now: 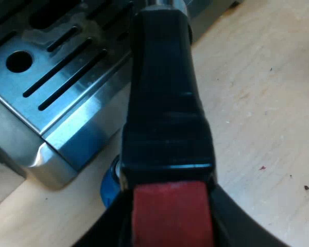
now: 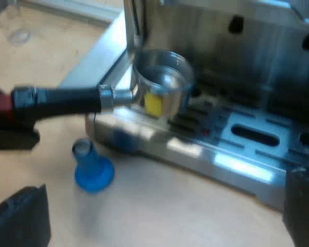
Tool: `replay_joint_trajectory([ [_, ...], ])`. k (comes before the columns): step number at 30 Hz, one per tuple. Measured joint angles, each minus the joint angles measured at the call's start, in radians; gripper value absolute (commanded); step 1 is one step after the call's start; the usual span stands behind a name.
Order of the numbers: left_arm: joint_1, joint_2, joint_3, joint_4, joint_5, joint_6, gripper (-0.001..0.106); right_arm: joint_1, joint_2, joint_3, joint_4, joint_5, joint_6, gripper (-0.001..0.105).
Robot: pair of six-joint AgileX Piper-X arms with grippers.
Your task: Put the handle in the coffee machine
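Between the two black fingers (image 1: 105, 229) of my left gripper (image 1: 170, 218) sits the red end of the holder's dark handle (image 1: 165, 103). The fingers are closed in against both sides of it, so I have it held. The handle reaches out from my grip toward the espresso machine's slotted drip tray (image 1: 56, 67). A sliver of the blue tamper (image 1: 109, 182) peeks from under the handle, near the tray's corner.

From my right wrist, the holder (image 2: 162, 90) hangs level with its metal basket above the near edge of the drip tray (image 2: 247, 149), close to the espresso machine (image 2: 257, 56); I cannot tell whether it touches anything there. The blue tamper (image 2: 92, 170) stands on the wooden table (image 2: 185, 206) just beside the tray's edge, below the handle. A measuring glass (image 2: 13, 23) stands well apart. My right gripper (image 2: 162, 213) is spread wide and holds nothing.
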Motion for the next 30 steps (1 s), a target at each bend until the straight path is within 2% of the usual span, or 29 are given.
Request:
replay_joint_trajectory([
  [7, 0.000, 0.000, 0.000, 0.002, 0.003, 0.009, 0.000, 0.030, 0.034, 0.000, -0.046, 0.075, 0.023, 0.093],
  [8, 0.000, 0.000, 0.000, 0.002, 0.003, 0.009, 0.000, 0.093, 0.135, 0.000, -0.158, 0.204, 0.026, 0.093],
  [16, 0.000, 0.000, 0.000, 0.002, 0.003, 0.011, 0.000, 0.122, 0.275, 0.000, -0.315, 0.257, 0.029, 0.093],
  [22, 0.000, 0.000, 0.000, 0.002, 0.003, 0.011, 0.000, 0.122, 0.278, 0.000, -0.329, 0.303, 0.029, 0.093],
  [30, 0.000, 0.000, 0.000, 0.002, 0.003, 0.011, 0.000, 0.122, 0.278, 0.000, -0.335, 0.312, 0.029, 0.093],
])
